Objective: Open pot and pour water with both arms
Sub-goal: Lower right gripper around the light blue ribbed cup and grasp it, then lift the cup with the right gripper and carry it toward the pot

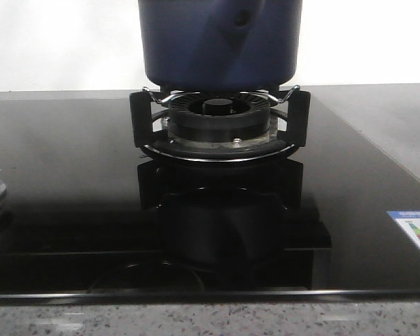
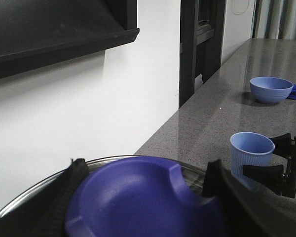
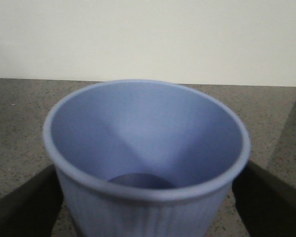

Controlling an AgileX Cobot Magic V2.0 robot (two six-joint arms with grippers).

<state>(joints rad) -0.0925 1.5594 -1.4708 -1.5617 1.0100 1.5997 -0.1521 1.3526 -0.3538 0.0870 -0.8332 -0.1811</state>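
— Pot?
— On the burner, centre of the hob.
— Fingers?
— My left fingers grip the lid; my right fingers are around the cup on the surface.

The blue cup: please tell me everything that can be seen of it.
The cup is light blue, with fine vertical ribs on its outer wall and a rounded rim. It looks like plastic or paper; which one is unclear. It stands upright on the grey speckled counter, mouth up, and no water shows inside. The right gripper has a dark finger on each side of it. A blue bowl stands apart, farther along the counter.
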